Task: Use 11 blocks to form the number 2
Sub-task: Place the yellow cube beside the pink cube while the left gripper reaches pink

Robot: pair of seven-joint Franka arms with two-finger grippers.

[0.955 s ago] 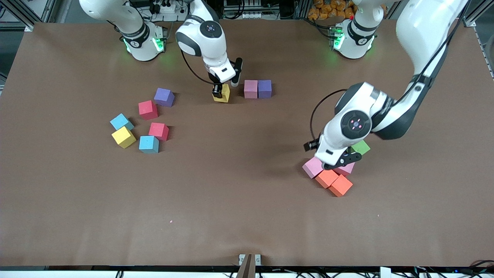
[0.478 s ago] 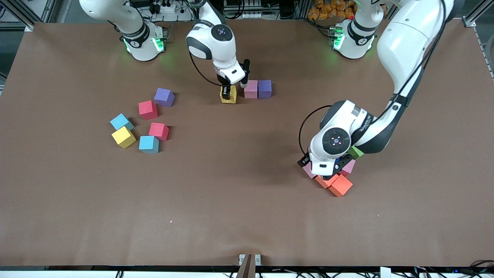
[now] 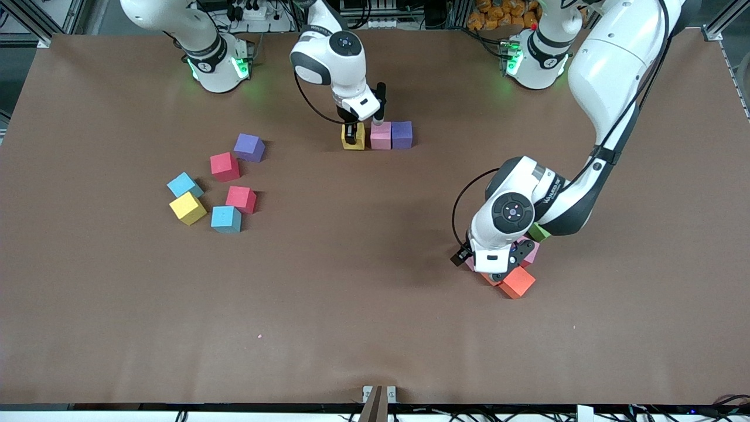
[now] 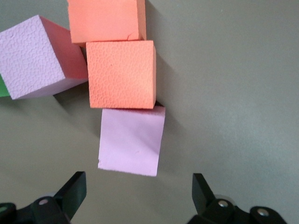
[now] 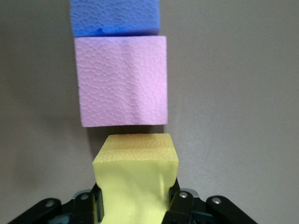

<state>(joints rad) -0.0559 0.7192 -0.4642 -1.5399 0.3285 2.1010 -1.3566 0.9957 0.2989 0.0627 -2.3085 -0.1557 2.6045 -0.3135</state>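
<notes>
While the right hand [image 3: 350, 136] grips a yellow block [image 5: 135, 179] low at the desk [image 3: 375, 328], a pink block [image 3: 381, 135] sits just beside that hand, with a blue-violet block [image 3: 402, 135] touching it. Spread wide, the left hand [image 4: 139, 191] hovers over a pale pink block [image 4: 131, 141], which touches one of two orange blocks [image 4: 121, 74].

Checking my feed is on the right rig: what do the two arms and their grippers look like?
Both arms are glossy white with dark grey joint bands and a black cable looping near each wrist. Green lights glow at both bases. The left gripper and the right gripper have black fingers under white hand housings; round caps carry small pink dots.
</notes>
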